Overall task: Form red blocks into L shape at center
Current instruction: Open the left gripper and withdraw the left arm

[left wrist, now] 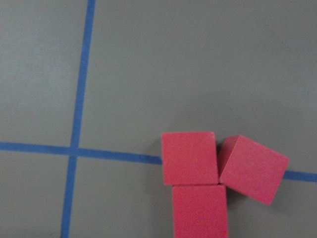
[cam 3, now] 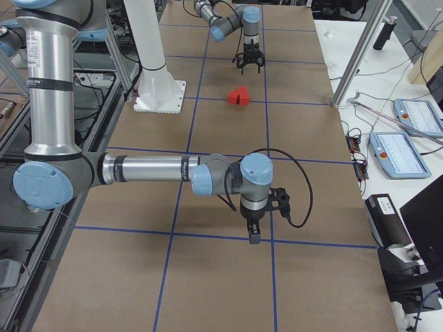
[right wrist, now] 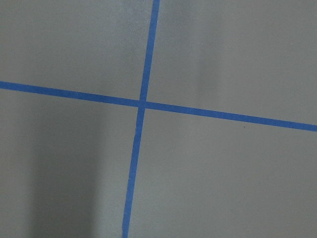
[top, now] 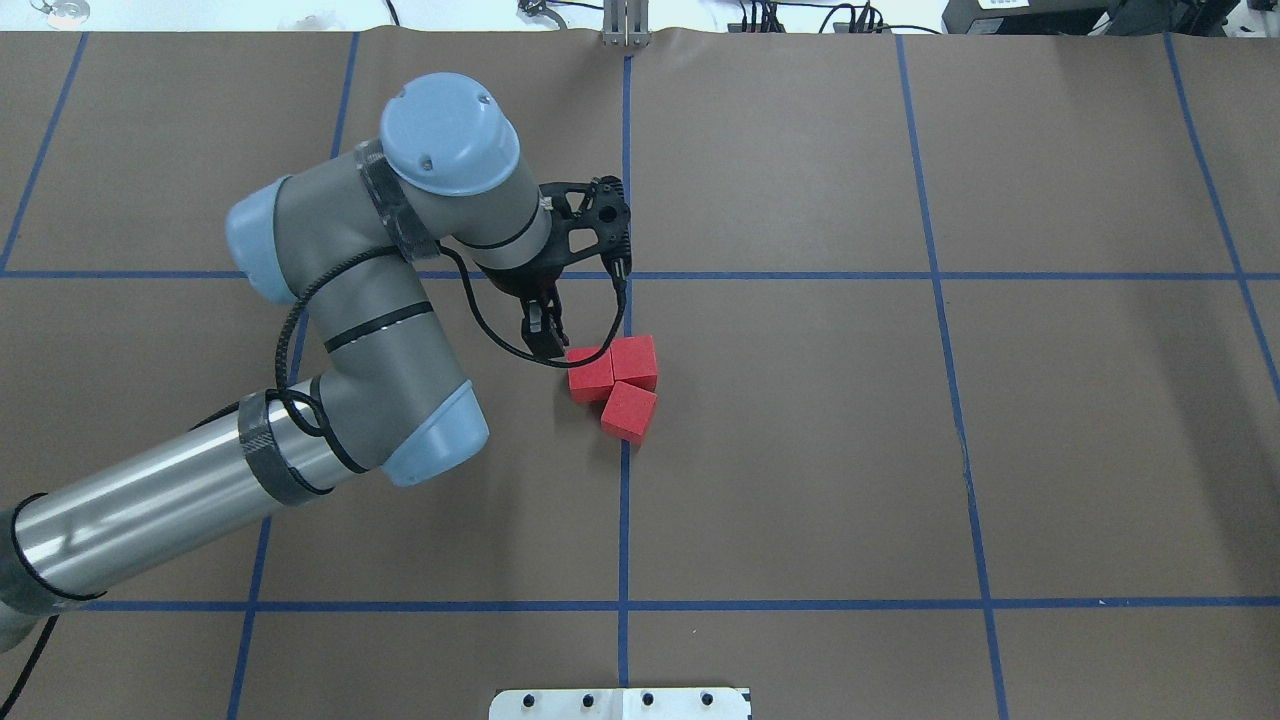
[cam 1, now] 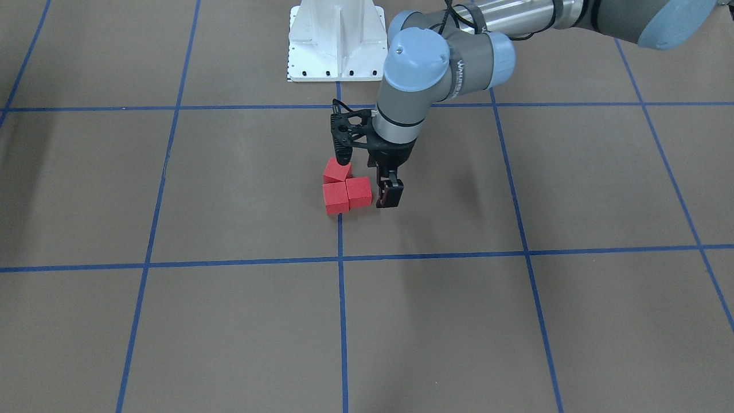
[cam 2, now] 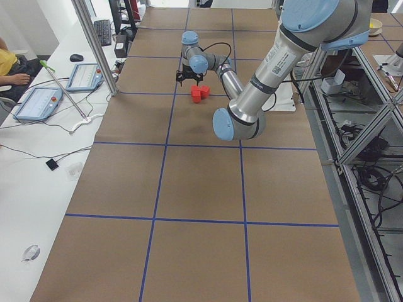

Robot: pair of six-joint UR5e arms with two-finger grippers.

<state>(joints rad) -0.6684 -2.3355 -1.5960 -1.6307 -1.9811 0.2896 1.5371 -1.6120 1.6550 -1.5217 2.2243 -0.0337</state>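
Left arm hovering beside a nearly finished L of blocks

The three small matte red cubes [top: 618, 384] are sitting clustered on the blue tape line at the brown grid's centre [top: 623, 500], one skewed. The left gripper [cam 1: 389, 194] is empty, fully open. The right gripper is empty too, but how far open it is cannot be told. The cubes look light and rigid; flat opposite faces are offering the best hold.

A robotics lab, plainly: brown table covering [cam 2: 189, 189] marked off in a blue tape grid [top: 623, 500], aluminium frame posts [cam 2: 94, 44] at the edge, a white side bench [cam 2: 38, 126] with teach pendants [cam 2: 38, 102] and loose cables (a keyboard [cam 2: 102, 31] and mouse [cam 2: 76, 58] further along), plus a white arm pedestal [cam 3: 158, 69] bolted down.
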